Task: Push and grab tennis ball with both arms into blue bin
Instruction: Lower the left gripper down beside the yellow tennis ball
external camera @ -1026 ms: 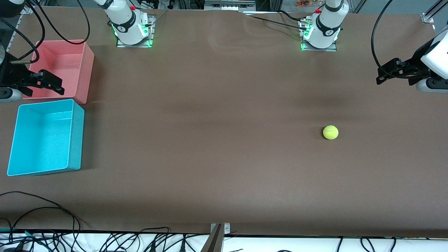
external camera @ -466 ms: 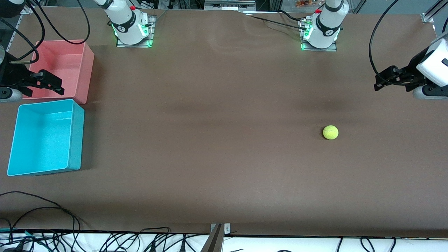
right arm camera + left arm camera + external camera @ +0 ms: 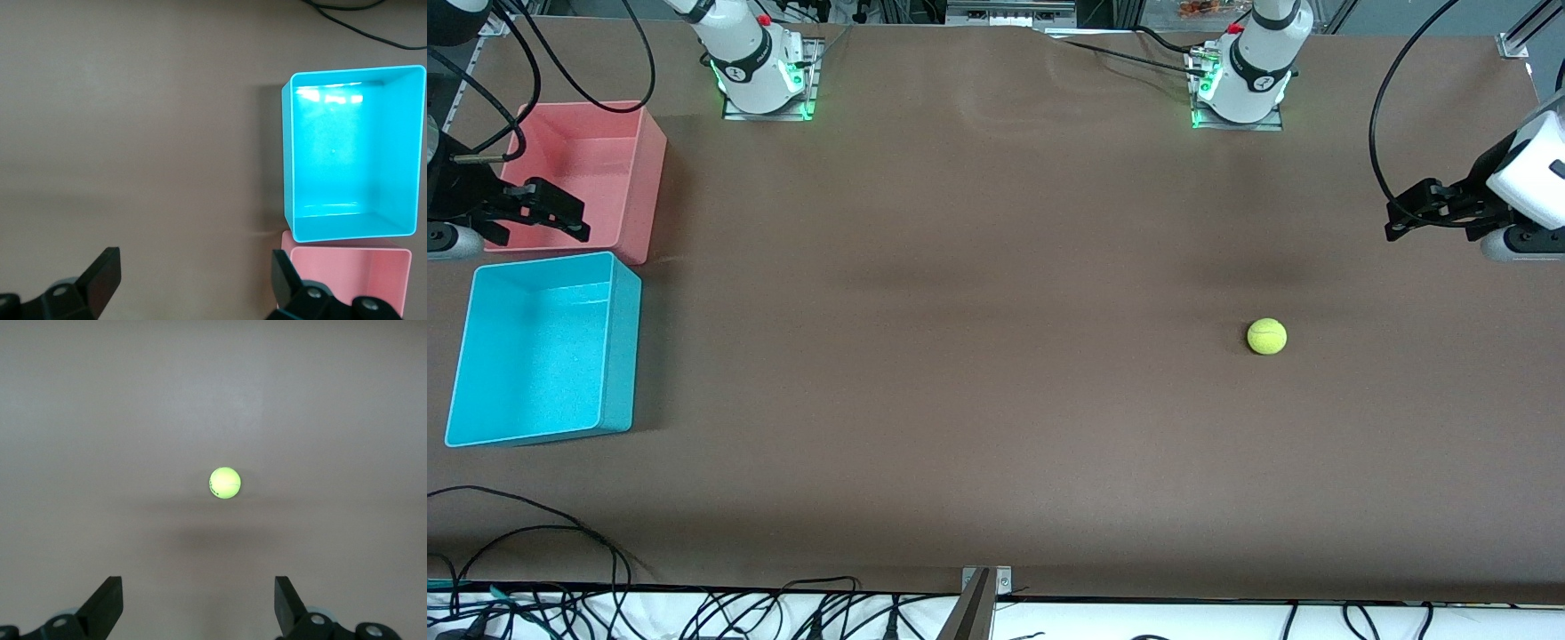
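We find the tennis ball (image 3: pixel 1266 337) alone on the brown table (image 3: pixel 978 356), toward the left arm's end and well apart from both bins. In the left wrist view the ball (image 3: pixel 225 483) carries a small dark mark low on its fuzz, perhaps a printed brand, but we cannot read it; the front view shows only a faint curved seam there. No other writing is legible to us anywhere.

The left gripper (image 3: pixel 1416 206) hangs high over the bare tabletop at the left arm's end, clear of the ball. Its wrist view shows what the front view does not: the two fingers (image 3: pixel 105 608) spread wide with nothing between them, and the ball lying ahead of the gap on bare tabletop.

The right gripper (image 3: pixel 547 209) hangs high over bare table beside the pink-red bin (image 3: pixel 618 169). We see its fingers (image 3: pixel 100 277) likewise spread apart and empty in the right wrist view. That arm waits there.

The blue bin stands at the right arm's end of the table, nearer the front camera than the pink-red bin and just beside it. The right wrist view looks straight down into the blue bin (image 3: pixel 288 160), showing an empty floor with bright glare, and shows the pink-red bin's (image 3: pixel 347 250) rim close against it; whether the walls touch we cannot tell.

Black cables (image 3: pixel 534 533) loop along the table edge nearest the front camera.
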### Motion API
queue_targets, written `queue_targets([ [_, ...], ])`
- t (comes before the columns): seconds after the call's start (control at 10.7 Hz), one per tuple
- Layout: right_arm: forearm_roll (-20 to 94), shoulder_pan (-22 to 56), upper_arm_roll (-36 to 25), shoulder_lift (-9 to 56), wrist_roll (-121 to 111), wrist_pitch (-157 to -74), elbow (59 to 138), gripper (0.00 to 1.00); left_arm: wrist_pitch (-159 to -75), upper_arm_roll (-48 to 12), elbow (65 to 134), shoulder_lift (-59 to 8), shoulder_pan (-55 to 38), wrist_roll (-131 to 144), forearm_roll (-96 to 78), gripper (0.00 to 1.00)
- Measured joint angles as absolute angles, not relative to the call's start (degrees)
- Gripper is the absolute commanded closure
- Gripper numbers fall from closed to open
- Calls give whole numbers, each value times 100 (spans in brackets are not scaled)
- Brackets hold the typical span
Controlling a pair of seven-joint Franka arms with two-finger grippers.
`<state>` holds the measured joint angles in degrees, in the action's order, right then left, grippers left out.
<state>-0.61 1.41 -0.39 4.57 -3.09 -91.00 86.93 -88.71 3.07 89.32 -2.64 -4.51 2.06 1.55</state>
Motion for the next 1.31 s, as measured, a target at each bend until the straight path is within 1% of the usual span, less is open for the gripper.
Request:
queue_targets([
  [0.28, -61, 141, -42, 462, -309, -9091, 8694, 0, -9137, 316, 9524, -269, -342, 206, 179, 0],
  [0.47, -61, 138, -50, 467, -309, -9091, 8695, 0, -9501, 317, 9926, -269, -299, 206, 180, 0],
  [0.84, -61, 146, -47, 467, -310, -9096, 8695, 0, -10630, 325, 10872, -273, -284, 206, 180, 0],
  [1.12, -60, 159, -37, 467, -309, -9096, 8695, 0, -11704, 320, 11636, -272, -284, 206, 179, 0],
  [1.31, -60, 161, -34, 467, -309, -9086, 8695, 0, -12157, 317, 11986, -256, -284, 206, 179, 0],
])
